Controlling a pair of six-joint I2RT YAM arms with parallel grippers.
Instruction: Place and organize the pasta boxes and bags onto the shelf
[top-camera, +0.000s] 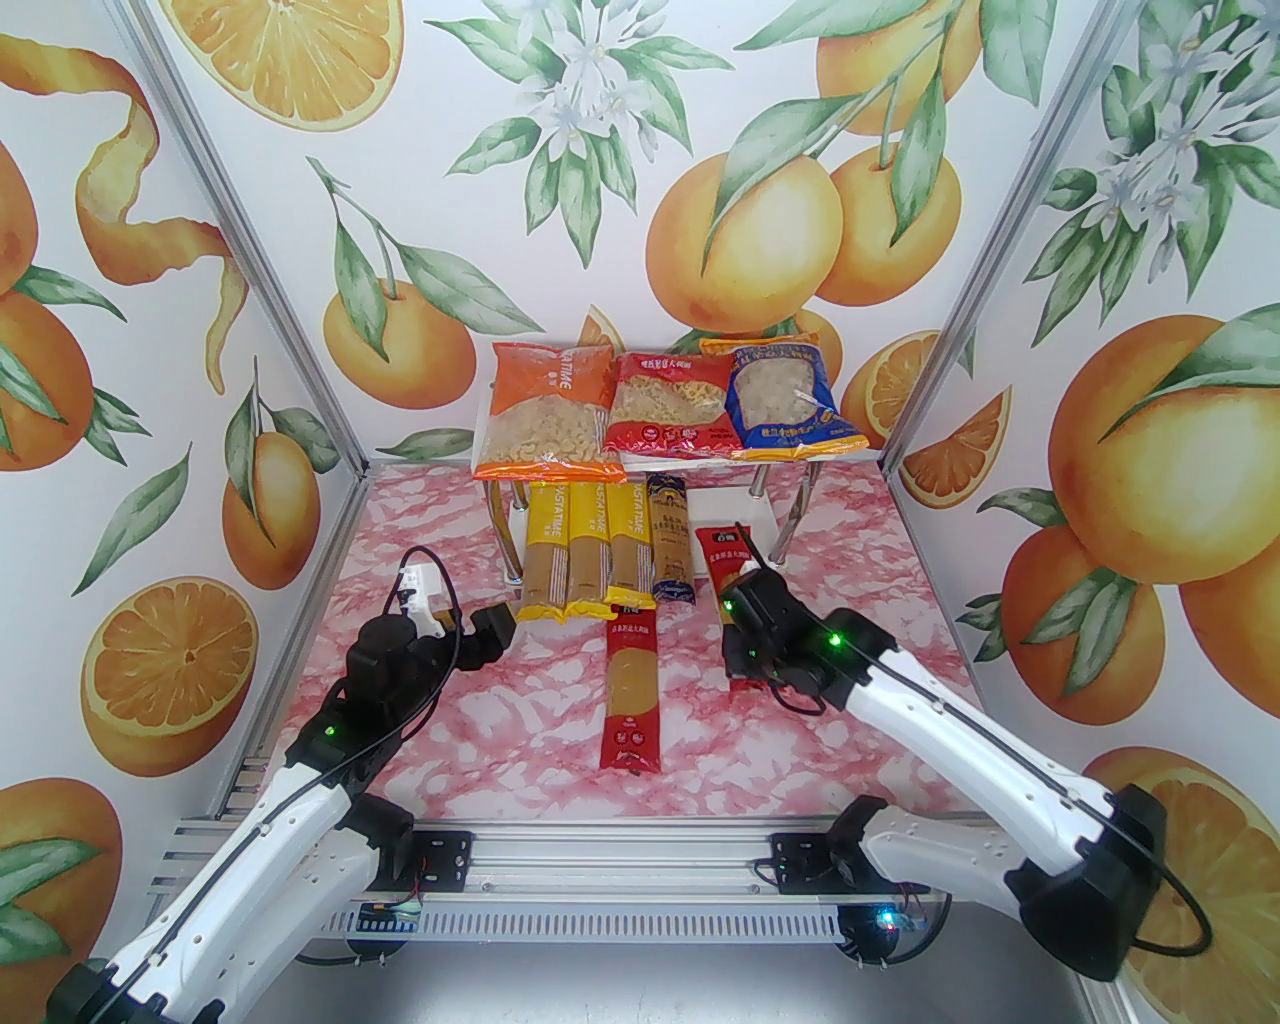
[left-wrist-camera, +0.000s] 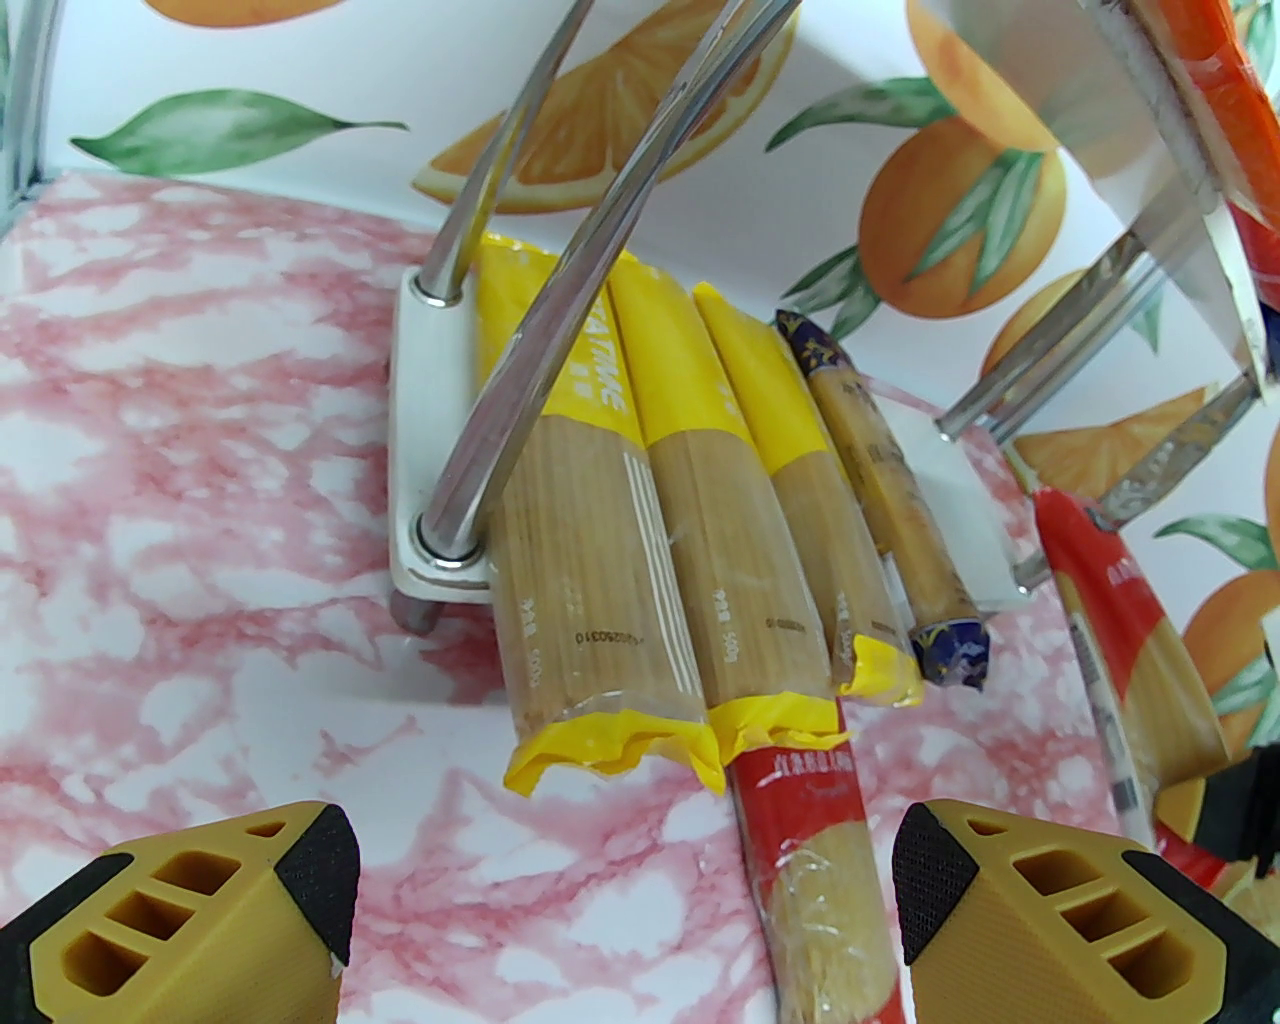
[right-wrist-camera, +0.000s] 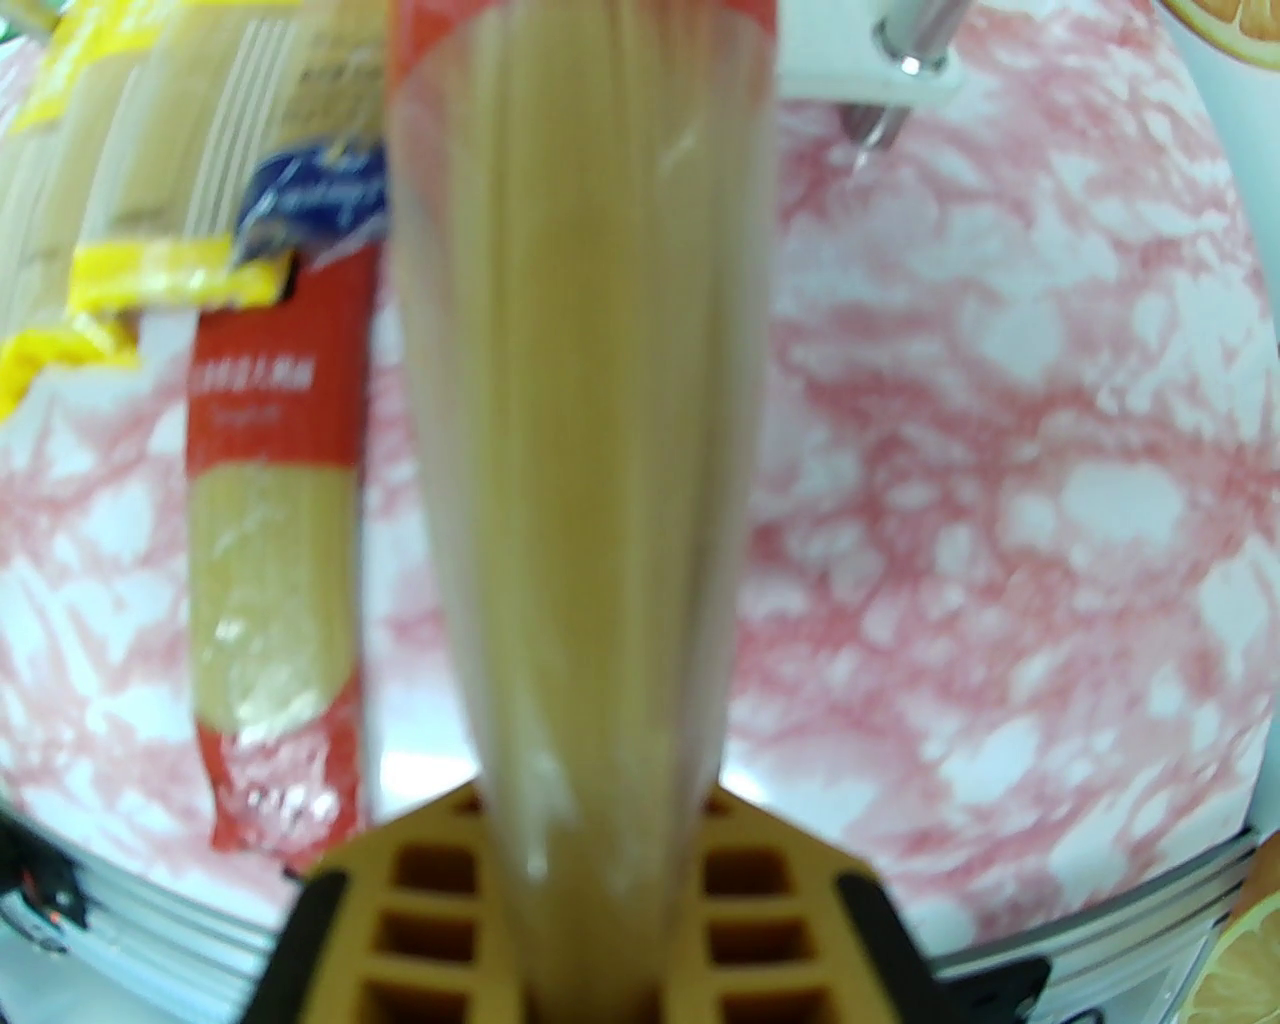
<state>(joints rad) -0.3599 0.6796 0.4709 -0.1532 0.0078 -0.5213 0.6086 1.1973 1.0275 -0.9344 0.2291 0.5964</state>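
Over pink marbled tbl (top-camera: 850, 640), R claw (top-camera: 743, 612) pinching long glossy red pack (right-wrist-camera: 580, 400)

On upper tier of shelf (top-camera: 735, 505), upper centre of frame: three bags (top-camera: 665, 405) side by side. On lower tier beneath: four narrow packs (top-camera: 590, 560) abreast, near ends overhanging. On table (top-camera: 480, 720), frame centre: fifth pack (top-camera: 630, 690), far end under those overhangs. Right of centre: sixth pack (top-camera: 722, 565), far end at lower tier's front edge, right of the four.
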